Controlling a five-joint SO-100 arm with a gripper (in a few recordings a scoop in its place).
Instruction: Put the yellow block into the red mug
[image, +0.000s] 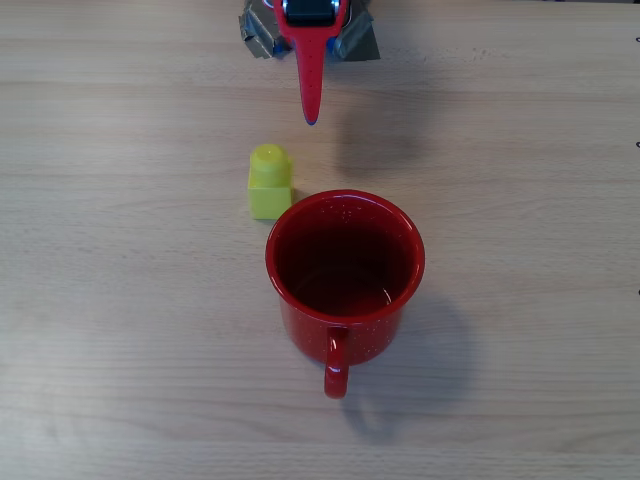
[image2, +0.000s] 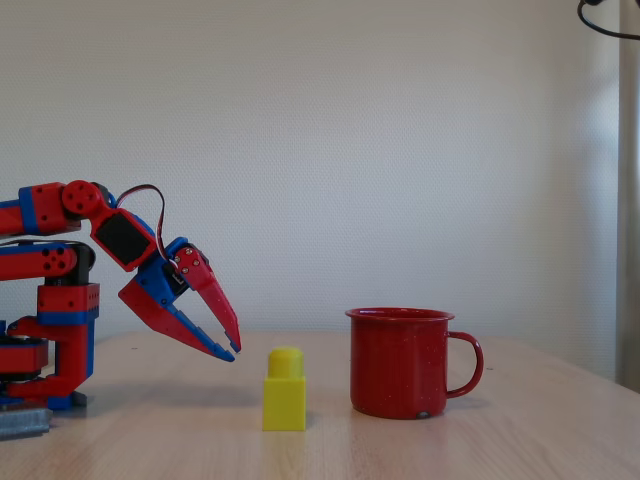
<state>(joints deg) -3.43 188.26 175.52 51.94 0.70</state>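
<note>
Now the red-and-blue gripper (image2: 234, 350) hangs just above the wooden table (image: 520, 150), its two pointed fingers nearly together at the tips with only a thin gap between them, and nothing held. Seen from the side in the fixed view, the tips point down and to the right, stopping short of the yellow block (image2: 285, 391) with a clear sliver of air between tip and stud. From overhead the gripper (image: 312, 120) shows as one narrow red wedge aimed down the picture, its point above the block and a little to the right of it. The yellow block (image: 269, 182) stands upright on the table, stud up, its lower right corner just beside the rim of the red mug (image: 345, 275); whether the two touch, I cannot tell from above. In the fixed view a visible strip of table separates block and red mug (image2: 400, 362). The mug stands upright, mouth open to the ceiling, red inside, its loop handle turned away from the arm, toward the bottom edge of the overhead picture. Bare wood spreads wide to the left and right of both, and the table's far edges lie well apart from the action.
</note>
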